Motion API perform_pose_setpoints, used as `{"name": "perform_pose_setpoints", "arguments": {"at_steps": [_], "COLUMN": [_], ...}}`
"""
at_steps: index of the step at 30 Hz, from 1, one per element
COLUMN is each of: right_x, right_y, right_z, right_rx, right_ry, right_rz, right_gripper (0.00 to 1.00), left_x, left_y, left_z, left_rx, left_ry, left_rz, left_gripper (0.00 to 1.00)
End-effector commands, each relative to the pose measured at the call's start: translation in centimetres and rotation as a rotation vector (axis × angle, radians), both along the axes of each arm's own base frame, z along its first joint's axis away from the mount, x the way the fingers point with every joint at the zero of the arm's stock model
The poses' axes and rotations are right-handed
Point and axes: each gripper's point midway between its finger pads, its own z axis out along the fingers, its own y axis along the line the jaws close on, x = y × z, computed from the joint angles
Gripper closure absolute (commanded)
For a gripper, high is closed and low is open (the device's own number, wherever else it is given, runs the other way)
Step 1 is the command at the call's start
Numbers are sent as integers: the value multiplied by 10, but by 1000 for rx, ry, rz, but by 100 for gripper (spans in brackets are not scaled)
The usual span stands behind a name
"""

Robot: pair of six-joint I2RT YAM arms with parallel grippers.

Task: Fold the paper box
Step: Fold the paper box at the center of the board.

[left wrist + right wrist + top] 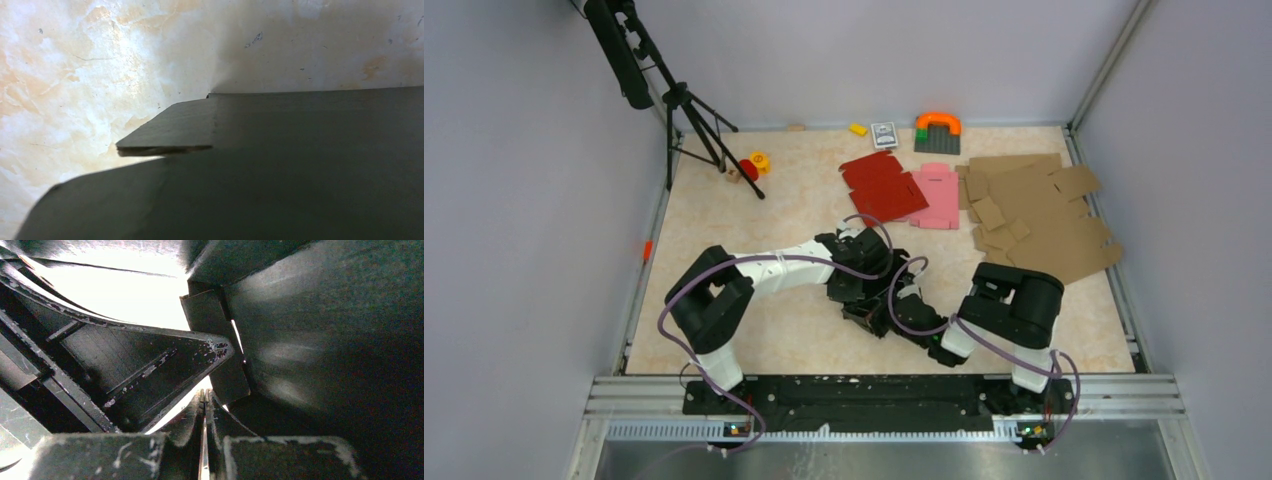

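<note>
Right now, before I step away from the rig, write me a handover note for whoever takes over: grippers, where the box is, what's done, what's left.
Left gripper: mid-table, against the paper box; open or shut cannot be told.
Right gripper: close against the box from the other side; shut.
Box: black, between both grippers. The red blank and pink blank lie flat farther back.
Done: a flap and some panels are bent up.
Left: finish the folds; no closed box visible yet.

Plain grey walls (874, 50) enclose a beige marbled tabletop (774, 200) (scuffed, seen close); a black tripod (686, 110) stands at 11 o'clock, aluminium rails (1124, 395) at 6
</note>
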Motion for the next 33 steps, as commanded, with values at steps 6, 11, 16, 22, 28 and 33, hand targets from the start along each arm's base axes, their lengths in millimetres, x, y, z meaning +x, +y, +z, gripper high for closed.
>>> {"name": "perform_pose_setpoints", "arguments": {"at_steps": [6,11,16,22,28,33], "right_x": [7,9,10,11,10,10], "right_y": [-15,-15,-18,-21,-21,-22], "right_z": [-31,-29,-29,-28,-28,-28], "right_rx": [-176,-163,-154,-148,-145,-141], "right_ry": [41,41,43,41,40,36], "right_rz": [-36,-41,-50,-54,-55,-57], "right_gripper": [100,100,100,100,100,100], "left_x": [2,2,2,1,2,4], "left_y": [-7,-7,-8,-8,-8,-4], "left_z": [14,17,20,26,33,33], "left_rx": [-24,-35,-45,-69,-101,-117], "left_ry": [-9,-6,-3,-3,-4,-4], "left_rz": [-32,-39,-44,-52,-49,-30], "left_gripper": [81,77,76,71,69,74]}}
